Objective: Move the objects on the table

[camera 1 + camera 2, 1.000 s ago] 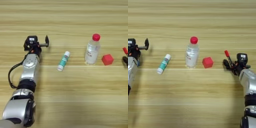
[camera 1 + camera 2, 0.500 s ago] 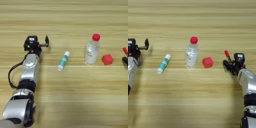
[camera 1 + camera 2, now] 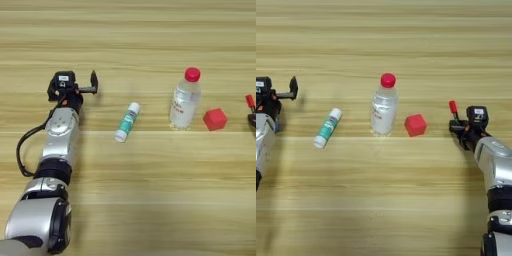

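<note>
A small clear bottle (image 3: 184,102) with a red cap stands upright right of the table's (image 3: 150,200) middle. A small red cube (image 3: 215,119) sits just to its right. A slim white and green tube (image 3: 126,122) lies to the bottle's left. My left gripper (image 3: 73,88) is held open above the table left of the tube, with nothing between its fingers. At the right, my right gripper (image 3: 458,126) is shut on the lower end of a thin red pen (image 3: 452,106). The pen's red tip sticks out beyond the fingers, away from me.
The left arm (image 3: 57,150) lies along the table's left side, a black cable looping beside it. The right forearm (image 3: 496,165) runs down the right edge. Bare wood lies in front of and behind the row of objects.
My right gripper has edged slightly left at the pen. The bottle, cube, tube and left arm have not moved.
</note>
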